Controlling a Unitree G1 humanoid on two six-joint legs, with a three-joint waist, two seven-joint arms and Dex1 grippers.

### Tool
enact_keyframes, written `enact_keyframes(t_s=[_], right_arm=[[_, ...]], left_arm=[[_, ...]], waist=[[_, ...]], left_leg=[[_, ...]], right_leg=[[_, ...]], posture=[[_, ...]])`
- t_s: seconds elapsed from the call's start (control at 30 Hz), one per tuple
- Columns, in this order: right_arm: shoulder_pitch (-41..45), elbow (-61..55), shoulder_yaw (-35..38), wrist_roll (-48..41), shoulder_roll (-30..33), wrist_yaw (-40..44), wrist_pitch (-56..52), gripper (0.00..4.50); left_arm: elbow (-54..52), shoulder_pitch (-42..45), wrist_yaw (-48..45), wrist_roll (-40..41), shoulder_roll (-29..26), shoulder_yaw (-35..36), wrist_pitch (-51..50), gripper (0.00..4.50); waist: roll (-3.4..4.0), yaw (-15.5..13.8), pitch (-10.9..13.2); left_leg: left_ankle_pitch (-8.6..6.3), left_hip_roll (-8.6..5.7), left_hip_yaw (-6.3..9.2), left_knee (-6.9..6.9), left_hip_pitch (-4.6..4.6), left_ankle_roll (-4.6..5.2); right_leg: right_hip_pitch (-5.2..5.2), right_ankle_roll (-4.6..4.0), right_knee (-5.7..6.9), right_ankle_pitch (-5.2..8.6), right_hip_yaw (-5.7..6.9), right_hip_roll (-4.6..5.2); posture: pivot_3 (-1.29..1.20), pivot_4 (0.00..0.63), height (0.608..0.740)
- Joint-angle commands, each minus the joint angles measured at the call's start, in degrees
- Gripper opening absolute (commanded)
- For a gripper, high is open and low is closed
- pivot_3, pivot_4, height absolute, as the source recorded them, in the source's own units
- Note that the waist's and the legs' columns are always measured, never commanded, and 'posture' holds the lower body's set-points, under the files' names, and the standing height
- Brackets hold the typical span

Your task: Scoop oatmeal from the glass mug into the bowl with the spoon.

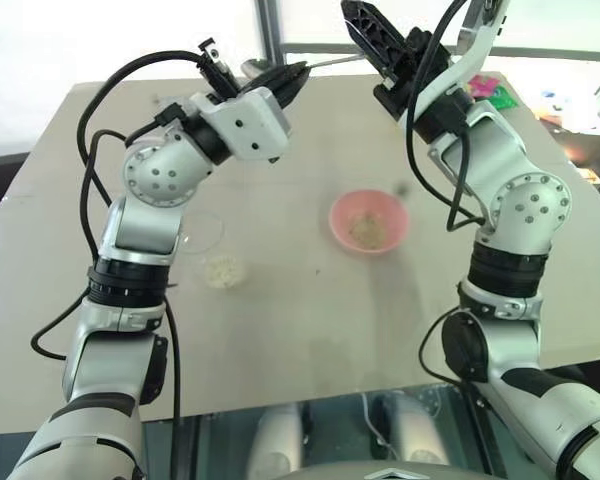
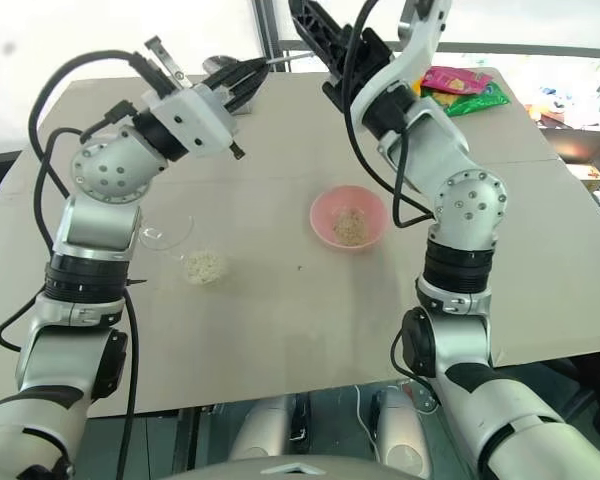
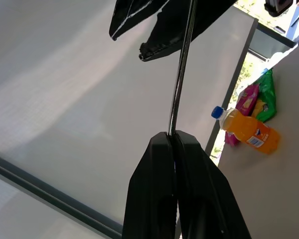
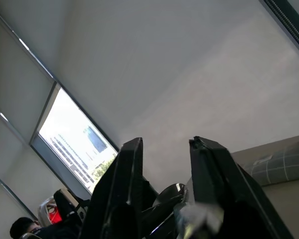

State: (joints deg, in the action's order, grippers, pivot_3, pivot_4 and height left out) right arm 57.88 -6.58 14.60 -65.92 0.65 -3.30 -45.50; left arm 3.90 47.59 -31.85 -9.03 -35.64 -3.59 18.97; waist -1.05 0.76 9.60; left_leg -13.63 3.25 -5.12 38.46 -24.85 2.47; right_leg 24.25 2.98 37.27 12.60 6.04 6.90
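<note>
Black left tool [image 3: 175, 137] clamped on spoon [image 3: 182, 74] handle, raised over far counter [image 1: 280, 300] edge; right tool [image 1: 365, 30] beside, fingers apart in wrist view. Below: pink bowl [image 1: 368, 220] holding oatmeal [image 1: 366, 231], oats in glass mug [image 1: 202, 232] half hidden behind left arm. Orange bottle [image 3: 246, 130], snack packets [image 2: 460, 88] beyond.

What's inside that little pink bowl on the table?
The pink bowl holds a small heap of oatmeal near its middle; bare pink shows around it. What lies beneath the oats is covered.
</note>
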Motion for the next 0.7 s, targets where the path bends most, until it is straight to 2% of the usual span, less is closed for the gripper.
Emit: enact_keyframes(t_s=[0.03, 0.6, 0.67, 0.7], right_arm=[[1.5, -2.5, 0.0, -1.3, -0.2, 0.2, 1.4, 0.03], [1.1, -3.0, 0.3, -2.5, -0.7, -2.4, 2.0, 0.03], [1.7, -2.8, 0.1, -3.2, -0.9, -0.7, 2.2, 0.03], [1.8, -3.0, 0.0, -3.5, -0.9, -0.8, 2.1, 0.35]], left_arm=[[-1.8, 0.4, -0.6, 0.8, 0.3, 0.1, -0.4, 0.0], [-2.9, 0.4, 6.0, -6.1, 1.8, 0.6, -0.6, 0.0], [-3.0, 0.4, 6.5, -6.4, 2.0, 0.6, -0.8, 0.0], [-3.0, 0.4, 6.7, -6.6, 2.0, 0.6, -0.8, 0.0]], waist=[[0.0, 0.0, 0.0], [0.02, 0.0, 0.0], [0.02, 0.0, 0.0], [0.02, 0.0, 0.0]], left_leg=[[0.0, 0.0, 0.0, 0.0, 0.0, 0.0], [0.0, 0.0, -0.01, 0.01, 0.0, 0.0], [0.0, 0.0, -0.01, 0.01, 0.0, 0.0], [0.0, 0.0, 0.0, 0.01, 0.01, 0.0]], right_leg=[[0.0, 0.0, 0.0, 0.0, 0.0, 0.0], [0.02, 0.0, 0.08, 0.0, -0.02, 0.0], [0.02, 0.0, 0.08, 0.0, -0.02, 0.0], [0.02, 0.0, 0.08, 0.0, -0.02, 0.0]], posture=[[0.0, 0.15, 0.718], [0.0, 0.15, 0.718], [0.0, 0.15, 0.718], [0.0, 0.15, 0.718]])
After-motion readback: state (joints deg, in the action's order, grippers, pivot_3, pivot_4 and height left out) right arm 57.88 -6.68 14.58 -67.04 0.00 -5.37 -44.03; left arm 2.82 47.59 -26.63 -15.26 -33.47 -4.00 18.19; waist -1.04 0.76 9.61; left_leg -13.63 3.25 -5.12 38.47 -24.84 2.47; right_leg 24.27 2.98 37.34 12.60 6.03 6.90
